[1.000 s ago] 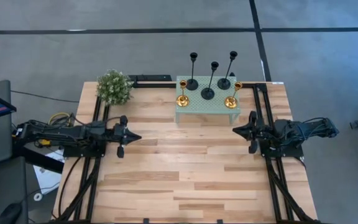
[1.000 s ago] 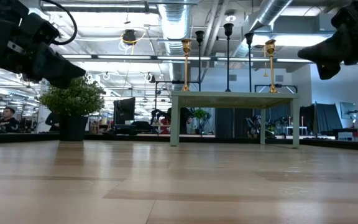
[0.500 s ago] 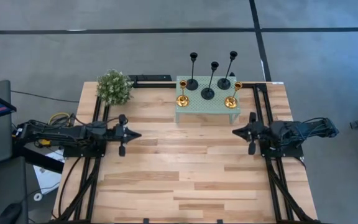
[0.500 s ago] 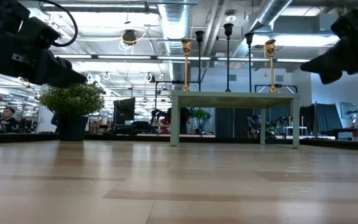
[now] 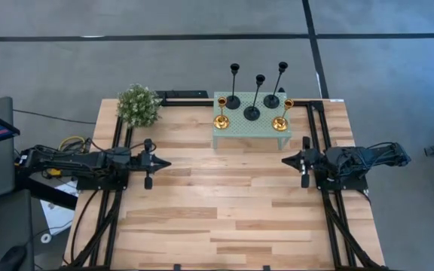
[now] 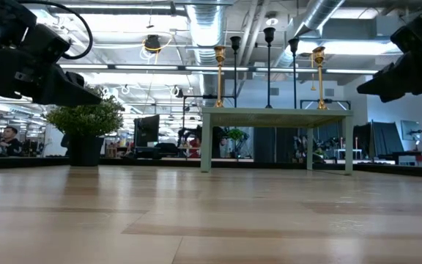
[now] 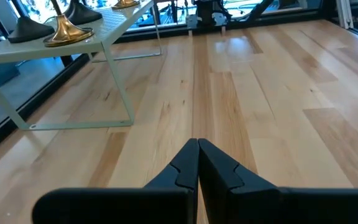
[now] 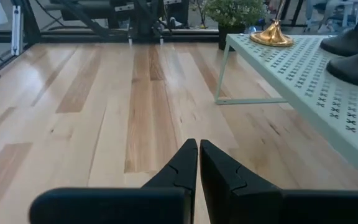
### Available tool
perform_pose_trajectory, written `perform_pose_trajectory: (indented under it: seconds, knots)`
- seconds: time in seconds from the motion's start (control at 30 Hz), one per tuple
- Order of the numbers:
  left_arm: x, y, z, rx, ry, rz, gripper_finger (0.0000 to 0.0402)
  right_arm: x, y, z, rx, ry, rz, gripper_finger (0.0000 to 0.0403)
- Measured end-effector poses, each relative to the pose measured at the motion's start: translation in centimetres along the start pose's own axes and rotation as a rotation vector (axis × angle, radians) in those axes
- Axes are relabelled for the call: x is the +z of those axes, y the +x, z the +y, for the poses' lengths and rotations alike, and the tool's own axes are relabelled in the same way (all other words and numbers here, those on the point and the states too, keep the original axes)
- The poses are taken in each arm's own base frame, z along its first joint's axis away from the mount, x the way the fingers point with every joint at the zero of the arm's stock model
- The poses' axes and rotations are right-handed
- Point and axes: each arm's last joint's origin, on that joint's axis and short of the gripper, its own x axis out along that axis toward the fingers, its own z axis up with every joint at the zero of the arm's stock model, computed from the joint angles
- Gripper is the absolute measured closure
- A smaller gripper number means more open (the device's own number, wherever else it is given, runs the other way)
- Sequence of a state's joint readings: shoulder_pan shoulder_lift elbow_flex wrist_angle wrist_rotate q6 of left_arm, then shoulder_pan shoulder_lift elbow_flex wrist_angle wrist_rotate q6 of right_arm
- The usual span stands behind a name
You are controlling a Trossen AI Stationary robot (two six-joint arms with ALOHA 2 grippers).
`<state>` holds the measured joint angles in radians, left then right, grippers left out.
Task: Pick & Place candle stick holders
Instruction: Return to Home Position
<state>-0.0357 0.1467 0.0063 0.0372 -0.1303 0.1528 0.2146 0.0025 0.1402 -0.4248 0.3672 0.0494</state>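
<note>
Three tall black candle stick holders [image 5: 252, 111] and two short gold ones [image 5: 221, 120] [image 5: 279, 123] stand by their round bases on the pale green mesh stand [image 5: 251, 132] at the table's far middle. My left gripper [image 5: 166, 163] is shut and empty over the table's left half, pointing right. My right gripper [image 5: 285, 159] is shut and empty over the right half, pointing left, just near of the stand's right end. The left wrist view shows a gold base [image 7: 67, 34]. The right wrist view shows the left gold base and two black bases [image 8: 347, 43].
A small green bushy plant [image 5: 139, 105] stands at the table's far left corner. The mesh stand rests on thin legs [image 7: 122, 93]. Bare wooden table [image 5: 224, 203] lies between and in front of the two grippers. Black frame rails [image 5: 111, 211] run along both sides.
Both grippers have come down a little, still shut. The candle stick holders have kept still.
</note>
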Motion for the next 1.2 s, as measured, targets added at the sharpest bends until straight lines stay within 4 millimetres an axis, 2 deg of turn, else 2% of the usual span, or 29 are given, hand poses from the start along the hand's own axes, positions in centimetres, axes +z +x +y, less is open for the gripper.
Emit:
perform_pose_trajectory:
  seconds: [0.3,1.2]
  knots:
    - [0.01,0.00,0.00,0.000,0.000,-0.001,0.0394,0.00,0.00,0.00,0.001,0.236,0.000,0.0392]
    - [0.15,0.00,0.02,0.002,-0.002,-0.015,0.0394,-0.01,0.00,0.00,0.001,0.240,0.001,0.0392]
